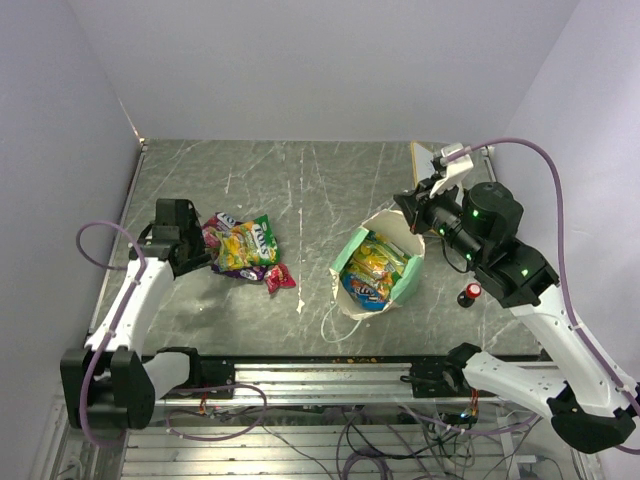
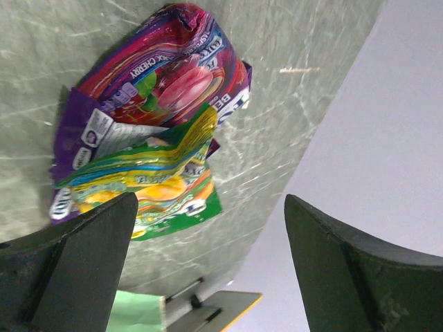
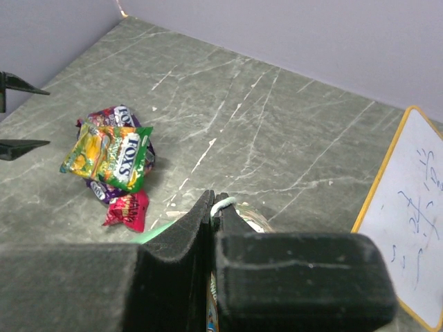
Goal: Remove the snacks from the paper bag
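The mint-green paper bag (image 1: 408, 280) stands open at mid-table with several snacks (image 1: 372, 268) still inside. My right gripper (image 1: 412, 207) is at the bag's far rim, shut on its white string handle (image 3: 224, 203). To the left, a green-yellow packet (image 1: 250, 240), a purple packet (image 2: 173, 83) and a small red one (image 1: 280, 277) lie on the table. My left gripper (image 1: 203, 250) hovers at the left edge of that pile, its jaws open and empty. The green-yellow packet (image 2: 152, 187) lies just beyond the left gripper (image 2: 210, 200).
A white board with a yellow rim (image 1: 425, 160) lies at the back right, close behind the right gripper. A red-capped black knob (image 1: 469, 294) sits right of the bag. A loose white string loop (image 1: 335, 325) trails from the bag's near side.
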Available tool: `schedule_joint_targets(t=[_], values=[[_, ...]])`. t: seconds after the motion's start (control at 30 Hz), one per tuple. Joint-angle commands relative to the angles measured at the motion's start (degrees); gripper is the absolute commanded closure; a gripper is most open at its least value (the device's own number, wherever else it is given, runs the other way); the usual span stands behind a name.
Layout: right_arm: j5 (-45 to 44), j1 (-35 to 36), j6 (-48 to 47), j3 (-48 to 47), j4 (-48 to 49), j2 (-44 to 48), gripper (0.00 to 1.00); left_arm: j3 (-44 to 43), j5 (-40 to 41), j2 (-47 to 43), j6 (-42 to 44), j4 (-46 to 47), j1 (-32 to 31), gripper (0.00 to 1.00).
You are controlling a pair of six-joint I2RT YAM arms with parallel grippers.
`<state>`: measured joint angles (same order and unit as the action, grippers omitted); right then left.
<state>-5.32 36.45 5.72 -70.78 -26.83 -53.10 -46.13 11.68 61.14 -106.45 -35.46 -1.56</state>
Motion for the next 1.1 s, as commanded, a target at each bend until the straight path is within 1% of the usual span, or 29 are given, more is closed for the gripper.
schedule_joint_targets(t=[0.0, 0.07, 0.13, 0.2, 0.33, 0.43, 0.5, 0.53, 0.63, 0.73, 0.83, 0.97, 1.03, 1.07], values=[[-0.97, -0.06, -4.90, -2.40, 3.56, -0.34, 1.00, -0.87, -4.48, -2.84, 16.16, -1.51, 0.42, 0.02], [-4.36, 0.00, -8.55, -3.09, 3.82, -0.35, 1.00, -0.50, -8.74, -3.18, 21.19, 1.99, 0.37, 0.02], [-8.24, -0.04, -11.87, -3.17, 4.96, -0.07, 1.00, -1.19, -12.17, -2.95, 25.51, 3.34, 0.34, 0.02], [-10.20, -0.06, -17.06, -2.98, 7.00, -0.04, 1.00, -2.63, -14.98, -2.31, 29.99, 5.52, 0.23, 0.02], [-13.64, -0.14, -27.29, -4.27, 10.23, -1.67, 1.00, -5.87, -19.64, -0.28, 36.49, 5.86, -0.74, 0.04], [-11.75, -0.21, -37.12, -6.74, 9.49, -3.89, 1.00, -6.97, -21.40, 0.35, 38.52, 6.89, -2.85, 0.04], [-9.68, -0.35, -40.59, -8.60, 8.21, -5.45, 1.00, -6.75, -22.56, 0.40, 38.28, 7.51, -3.90, 0.05], [-8.06, -0.58, -41.46, -9.98, 7.65, -5.96, 1.00, -6.58, -23.05, 0.11, 38.12, 8.01, -4.37, 0.05], [1.76, -0.68, -44.97, -11.72, 3.46, -7.24, 1.00, -5.15, -24.90, -0.42, 37.84, 11.04, -5.34, 0.06], [12.62, -0.67, -42.93, -11.83, 1.12, -7.69, 1.00, -4.20, -27.23, -0.90, 38.07, 13.06, -5.47, 0.05], [26.50, -0.62, -36.98, -10.40, 0.06, -7.85, 1.00, -3.42, -29.43, -1.25, 38.66, 15.12, -5.47, 0.06], [43.34, -0.58, -26.49, -2.75, 5.20, -6.49, 1.00, -2.26, -32.16, -2.65, 40.57, 17.90, -5.55, 0.07], [48.63, -0.43, -21.73, 0.39, 7.66, -5.88, 1.00, -1.74, -32.91, -4.23, 41.89, 19.03, -6.01, 0.07], [49.33, -0.41, -19.39, 1.53, 8.95, -5.54, 1.00, -1.60, -33.25, -4.97, 42.66, 19.42, -6.18, 0.07]])
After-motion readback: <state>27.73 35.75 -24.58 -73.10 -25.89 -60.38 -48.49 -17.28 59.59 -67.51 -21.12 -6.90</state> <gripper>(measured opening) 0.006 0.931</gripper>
